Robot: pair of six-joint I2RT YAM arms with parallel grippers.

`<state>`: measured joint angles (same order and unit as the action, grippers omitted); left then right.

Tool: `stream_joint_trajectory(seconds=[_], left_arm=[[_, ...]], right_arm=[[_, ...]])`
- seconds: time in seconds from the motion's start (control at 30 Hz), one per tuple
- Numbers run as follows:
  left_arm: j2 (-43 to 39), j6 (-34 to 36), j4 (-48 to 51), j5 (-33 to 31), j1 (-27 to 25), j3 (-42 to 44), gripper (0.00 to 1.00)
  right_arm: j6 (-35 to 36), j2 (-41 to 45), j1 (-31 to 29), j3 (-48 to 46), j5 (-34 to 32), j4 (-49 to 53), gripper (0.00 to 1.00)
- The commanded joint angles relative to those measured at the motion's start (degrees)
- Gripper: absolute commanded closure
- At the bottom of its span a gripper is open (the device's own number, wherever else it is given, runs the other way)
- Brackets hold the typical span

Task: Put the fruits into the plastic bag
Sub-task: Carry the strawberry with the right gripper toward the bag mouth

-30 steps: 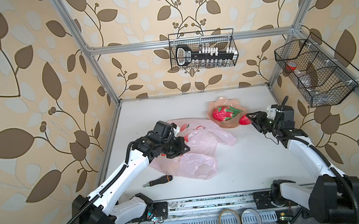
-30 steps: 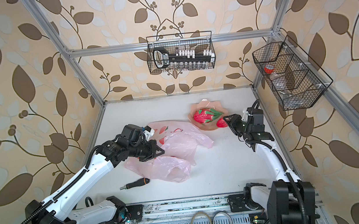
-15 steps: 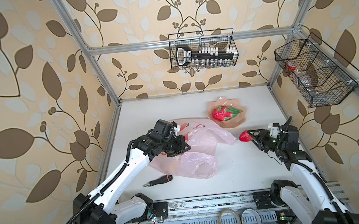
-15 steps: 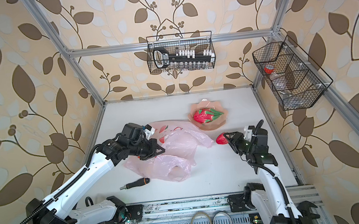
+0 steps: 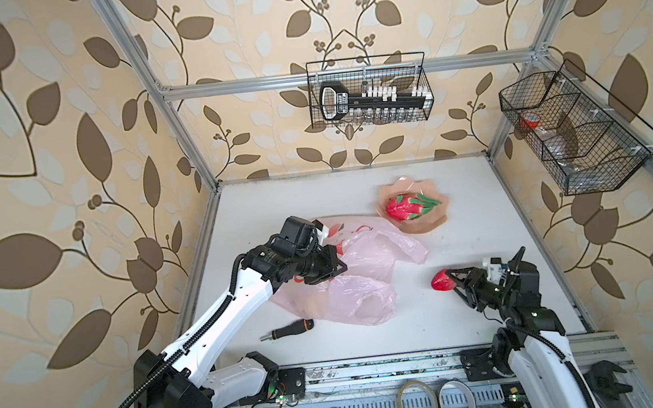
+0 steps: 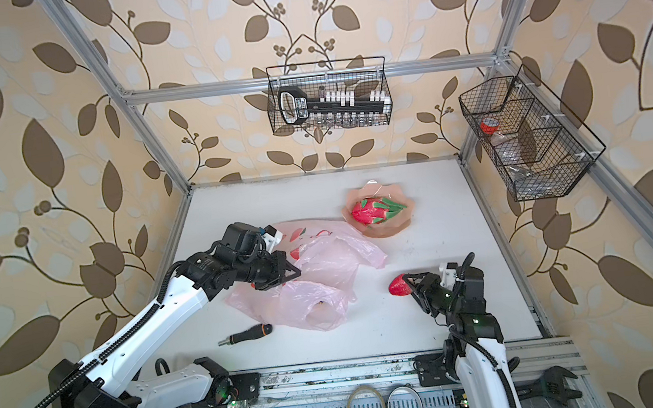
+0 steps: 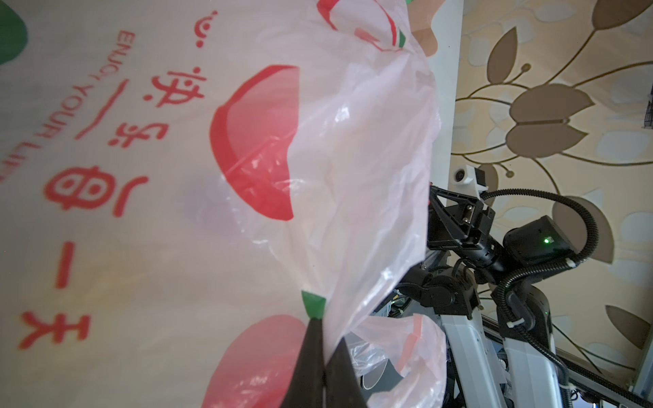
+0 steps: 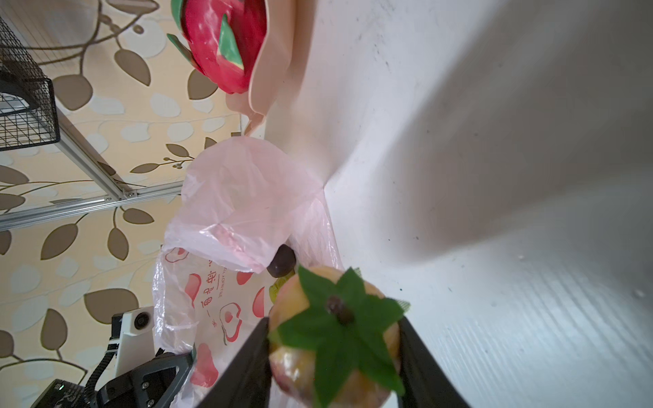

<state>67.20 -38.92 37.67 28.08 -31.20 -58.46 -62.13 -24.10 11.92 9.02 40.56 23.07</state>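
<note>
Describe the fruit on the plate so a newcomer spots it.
On the white table, find the peach scalloped plate near the back. The dragon fruit lies on it alone. It is pink-red with green scales, unlike the smaller plain red strawberry nearer the front.

2 top views from high, down over the table (image 5: 315, 198); 2 wrist views close, left on the plastic bag (image 7: 371, 176), right on the strawberry

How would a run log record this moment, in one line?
left gripper: shut on bag | right gripper: shut on strawberry | dragon fruit: on plate | plum: in bag
</note>
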Motion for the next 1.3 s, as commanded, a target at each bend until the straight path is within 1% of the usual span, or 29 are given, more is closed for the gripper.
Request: stream_joint_trajectory(seconds=[0.0,0.2,0.33,0.43,0.5,0.63,0.77,0.93,1.1,1.27], left_arm=[[0.2,1.5,-0.5,0.5,-0.5,-2.7,1.00],[0.6,1.2,-0.9,1.2,-0.5,-2.8,1.00],[0.7,1.4,-0.7,0.9,-0.5,-3.2,1.00],[0.7,1.2,-0.8,1.1,-0.5,-3.1,1.00],[0.6,1.1,-0.8,1.2,-0.5,-3.1,1.00],[0.7,1.2,-0.8,1.3,-0.5,-3.2,1.00],[0.8,1.2,-1.0,1.5,-0.5,-3.2,1.00],[1.4,1.4,-1.3,2.2,-0.5,-3.6,1.00],[1.4,1.4,-1.4,2.3,-0.5,-3.7,1.00],[1.2,1.2,-1.6,2.5,-0.5,-3.2,1.00]], right_arm=[[-2.5,2.3,0.2,-1.7,1.8,2.5,0.75],[-4.6,2.0,-0.6,-3.6,2.4,-0.6,0.76],[-8.5,2.4,-4.1,-4.3,0.8,-4.5,0.76],[-14.1,2.4,-9.4,-5.7,-2.7,-10.4,0.76],[-18.2,2.0,-14.6,-6.9,-6.2,-15.1,0.76],[-24.2,-0.1,-25.1,-8.1,-14.6,-23.1,0.77],[-28.4,-6.1,-33.2,-9.1,-21.3,-33.2,0.77],[-30.4,-16.8,-40.1,-8.3,-25.4,-45.6,0.77],[-30.7,-25.8,-43.3,-5.2,-27.2,-53.3,0.78],[-30.9,-32.1,-44.2,-2.5,-27.0,-58.1,0.78]])
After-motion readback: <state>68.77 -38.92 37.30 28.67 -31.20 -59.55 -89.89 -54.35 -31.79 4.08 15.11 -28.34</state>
